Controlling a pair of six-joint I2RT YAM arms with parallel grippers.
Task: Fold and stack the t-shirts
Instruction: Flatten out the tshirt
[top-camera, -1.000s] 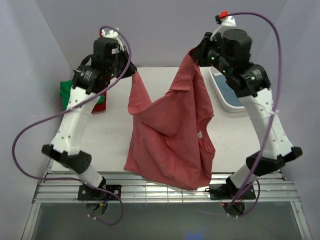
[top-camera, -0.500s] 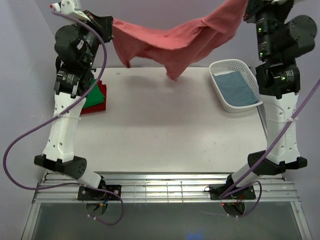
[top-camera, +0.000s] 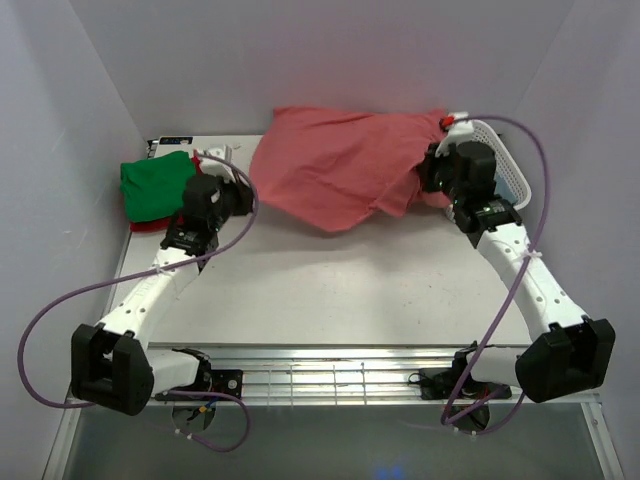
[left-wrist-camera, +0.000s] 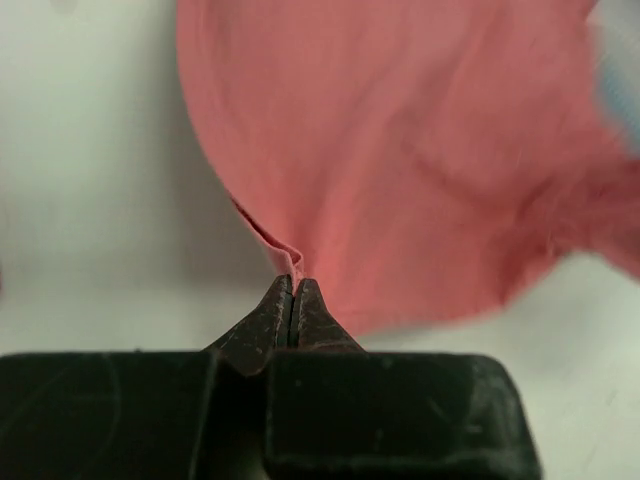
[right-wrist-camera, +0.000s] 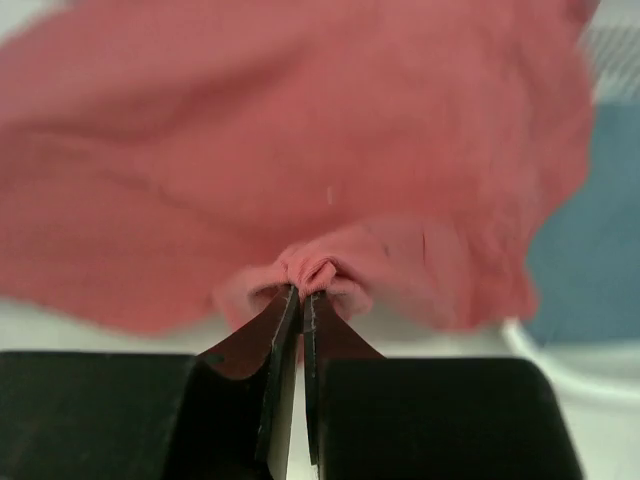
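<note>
The dusty pinkish-red t-shirt (top-camera: 335, 165) hangs stretched low over the far half of the table between both grippers. My left gripper (top-camera: 248, 192) is shut on its left edge; the left wrist view shows the cloth (left-wrist-camera: 400, 170) pinched at the closed tips (left-wrist-camera: 292, 283). My right gripper (top-camera: 428, 172) is shut on a bunched fold at its right end; the shirt (right-wrist-camera: 300, 150) fills the right wrist view above the tips (right-wrist-camera: 302, 293). The bright green shirt (top-camera: 155, 185) lies folded at the far left on the dark red shirt (top-camera: 150, 226). The grey-blue shirt (right-wrist-camera: 590, 260) lies in the basket.
The white lattice basket (top-camera: 505, 170) stands at the far right, partly hidden by the pink shirt and my right arm. The purple walls close in the left, far and right sides. A metal rail (top-camera: 330, 375) runs along the near edge.
Both arms have swung down from high overhead to low over the table. The pink shirt came down with them and now hangs spread over the far part of the table.
</note>
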